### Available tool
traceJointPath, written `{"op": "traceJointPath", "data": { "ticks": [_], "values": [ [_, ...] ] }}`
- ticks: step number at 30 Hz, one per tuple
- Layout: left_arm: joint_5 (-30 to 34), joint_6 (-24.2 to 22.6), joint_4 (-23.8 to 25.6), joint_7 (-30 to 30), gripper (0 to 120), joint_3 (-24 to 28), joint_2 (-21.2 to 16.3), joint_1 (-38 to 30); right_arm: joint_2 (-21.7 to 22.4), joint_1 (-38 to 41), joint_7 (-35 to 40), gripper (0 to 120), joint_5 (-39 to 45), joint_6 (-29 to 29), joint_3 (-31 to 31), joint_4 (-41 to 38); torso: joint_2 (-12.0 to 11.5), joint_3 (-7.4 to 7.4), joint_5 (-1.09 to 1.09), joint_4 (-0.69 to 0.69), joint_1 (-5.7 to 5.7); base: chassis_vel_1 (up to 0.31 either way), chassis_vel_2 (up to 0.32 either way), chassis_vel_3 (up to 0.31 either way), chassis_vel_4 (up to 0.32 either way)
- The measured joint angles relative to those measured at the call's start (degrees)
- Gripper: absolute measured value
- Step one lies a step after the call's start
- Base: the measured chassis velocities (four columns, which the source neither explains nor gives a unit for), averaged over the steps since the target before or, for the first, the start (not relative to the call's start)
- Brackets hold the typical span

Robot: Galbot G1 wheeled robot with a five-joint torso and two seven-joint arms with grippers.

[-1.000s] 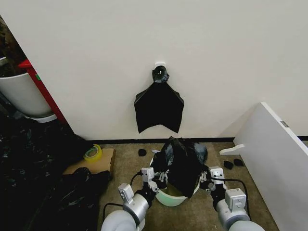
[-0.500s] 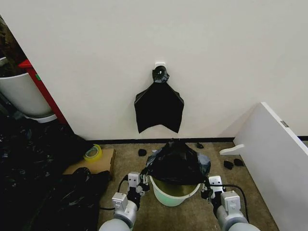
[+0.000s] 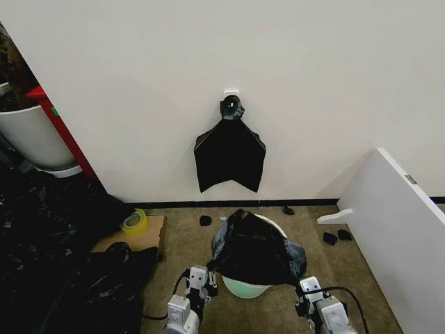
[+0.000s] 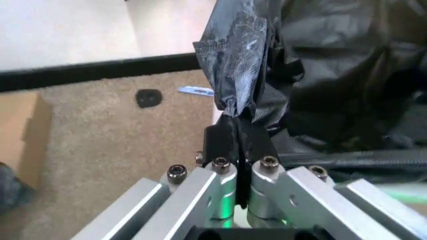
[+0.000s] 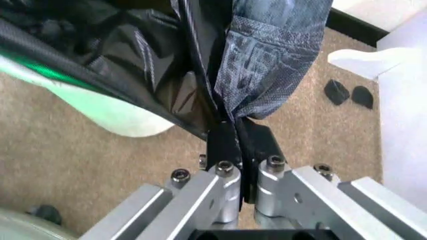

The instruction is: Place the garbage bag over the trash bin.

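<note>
Both grippers have drawn back toward the lower edge of the head view since a second ago, and the garbage bag [image 3: 254, 252] has come with them, spreading lower and wider across the trash bin [image 3: 245, 287] than before. Left gripper [image 3: 199, 275] sits low, just left of centre, its fingers [image 4: 220, 141] pressed tight together on a bunched fold at the bag's left edge. Right gripper [image 3: 306, 288] sits low and right of centre, its fingers [image 5: 223, 142] likewise clamped on a gathered fold of the bag's right edge.

Between the two, the bag hangs stretched like a dark hood: thin, glossy black plastic, heavily wrinkled, with the pinched corners catching the light and showing greyish where the film is pulled taut. It peaks at the upper middle and sags outward toward each gripper, draped over the top and front of the bin. Below its hem the bin's pale green lower part shows, and a sliver of white rim shows at the upper right of the bag.

Round about, brown carpet [image 3: 188, 236] covers the floor, with small black scraps [image 3: 205, 220] near the skirting. On the wall above hangs a flat black sheet [image 3: 229, 156] with a knotted neck. At left lies a cardboard piece [image 3: 142, 233] bearing a tape roll [image 3: 133, 220], beside a heap of black plastic [image 3: 49, 264]. A white panel [image 3: 400, 223] leans at right.
</note>
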State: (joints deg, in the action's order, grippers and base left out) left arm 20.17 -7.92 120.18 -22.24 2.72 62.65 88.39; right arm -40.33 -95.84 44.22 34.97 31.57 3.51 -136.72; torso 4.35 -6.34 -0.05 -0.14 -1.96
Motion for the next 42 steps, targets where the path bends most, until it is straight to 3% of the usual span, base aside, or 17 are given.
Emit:
{"op": "traceJointPath", "data": {
  "ticks": [6,18,27,42],
  "values": [
    [-6.5,-2.6,-0.6,-2.6,0,-0.2,-0.7,1.6,0.3,0.6,0.6,0,0.2,3.4,-0.3,0.8,0.0,-0.01,0.03,0.01,0.0,0.0,0.0,0.0,0.0],
    [-8.8,-6.0,-0.5,-4.4,0,0.0,-0.4,2.8,0.1,-1.7,0.9,0,-3.6,6.0,-1.0,2.3,0.0,-0.01,0.01,0.0,0.0,0.0,0.0,0.0,0.0],
    [-4.9,-10.3,-3.1,-5.4,0,-1.4,1.4,-1.2,-1.1,1.5,-4.1,0,-10.0,2.3,-0.8,11.6,0.0,-0.01,0.01,0.01,0.0,0.0,0.0,0.0,0.0],
    [-2.7,-12.6,-6.3,-5.6,0,0.5,2.8,-5.1,-4.6,2.6,-8.0,0,-15.2,-2.9,-0.3,16.7,0.0,-0.01,0.01,0.0,0.0,0.0,0.0,0.0,0.0]
  ]
}}
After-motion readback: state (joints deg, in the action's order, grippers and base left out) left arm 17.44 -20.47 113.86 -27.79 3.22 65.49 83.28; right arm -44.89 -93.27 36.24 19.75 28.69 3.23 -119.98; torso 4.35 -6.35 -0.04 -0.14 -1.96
